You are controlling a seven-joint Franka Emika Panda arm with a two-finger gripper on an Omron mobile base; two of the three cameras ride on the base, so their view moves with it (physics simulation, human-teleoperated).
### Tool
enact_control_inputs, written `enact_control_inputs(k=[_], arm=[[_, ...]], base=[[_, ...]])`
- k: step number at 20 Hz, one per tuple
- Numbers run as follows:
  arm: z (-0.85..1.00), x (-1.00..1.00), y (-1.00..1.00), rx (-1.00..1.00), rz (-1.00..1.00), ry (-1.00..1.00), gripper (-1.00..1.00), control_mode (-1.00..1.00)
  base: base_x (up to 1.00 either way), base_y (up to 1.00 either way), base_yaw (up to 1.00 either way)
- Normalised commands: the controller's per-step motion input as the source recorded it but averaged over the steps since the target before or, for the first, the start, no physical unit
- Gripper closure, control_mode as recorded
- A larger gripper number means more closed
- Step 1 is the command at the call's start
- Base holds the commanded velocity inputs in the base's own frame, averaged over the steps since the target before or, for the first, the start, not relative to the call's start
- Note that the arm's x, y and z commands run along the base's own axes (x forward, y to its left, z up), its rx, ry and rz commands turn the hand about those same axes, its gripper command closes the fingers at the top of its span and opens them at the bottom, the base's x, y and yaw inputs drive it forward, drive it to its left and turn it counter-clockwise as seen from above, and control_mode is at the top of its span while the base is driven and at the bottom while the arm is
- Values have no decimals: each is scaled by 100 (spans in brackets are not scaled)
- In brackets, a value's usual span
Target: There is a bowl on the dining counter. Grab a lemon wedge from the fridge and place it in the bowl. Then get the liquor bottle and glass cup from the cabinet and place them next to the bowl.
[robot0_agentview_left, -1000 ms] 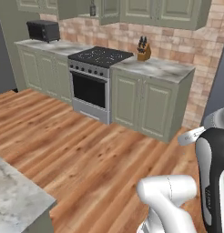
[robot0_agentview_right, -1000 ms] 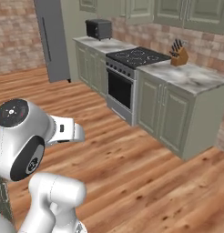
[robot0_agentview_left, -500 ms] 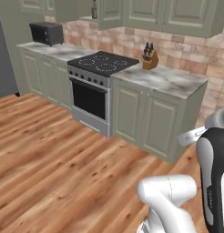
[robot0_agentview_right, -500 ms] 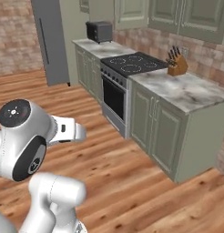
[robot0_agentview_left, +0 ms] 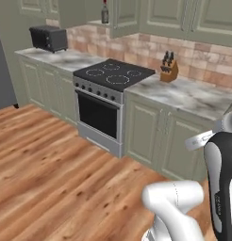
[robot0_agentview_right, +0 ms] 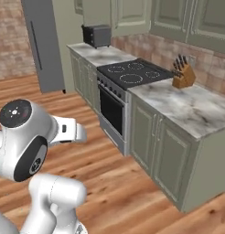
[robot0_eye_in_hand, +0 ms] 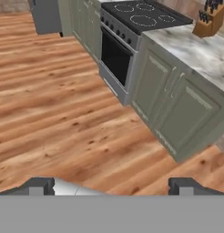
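Note:
The dark liquor bottle (robot0_agentview_left: 104, 12) with a red cap stands on a shelf of the sage-green wall cabinet (robot0_agentview_left: 123, 17), whose door hangs open above the stove. At the far left is the grey fridge (robot0_agentview_right: 44, 45), and its lower part shows in the hand view (robot0_eye_in_hand: 45, 16). My gripper (robot0_eye_in_hand: 110, 187) is open with nothing between its fingertips (robot0_eye_in_hand: 38, 185). It is far from the cabinet and looks down over the wooden floor toward the base cabinets. The bowl, dining counter, lemon wedge and glass cup are out of view.
A black stove (robot0_agentview_left: 113, 75) sits between green base cabinets (robot0_agentview_right: 167, 151) with marble tops. A toaster (robot0_agentview_left: 48, 37) stands on the left worktop and a knife block (robot0_agentview_right: 184, 75) on the right one. Wooden floor (robot0_agentview_left: 47, 174) stretches in front.
The base has driven toward the stove, so both base views shifted and the stove and cabinets look larger. The marble corner at lower left has left the picture. The gripper stays open.

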Motion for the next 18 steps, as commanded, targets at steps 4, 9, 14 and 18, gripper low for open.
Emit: enact_control_inputs(k=[4, 9, 14, 18], arm=[[0, 0, 0, 0, 0, 0, -100, 100], [0, 0, 0, 0, 0, 0, -100, 100], [0, 0, 0, 0, 0, 0, -100, 100], [0, 0, 0, 0, 0, 0, -100, 100]], base=[[100, 40, -13], [97, 56, -23], [89, 62, -31], [85, 64, -38]])
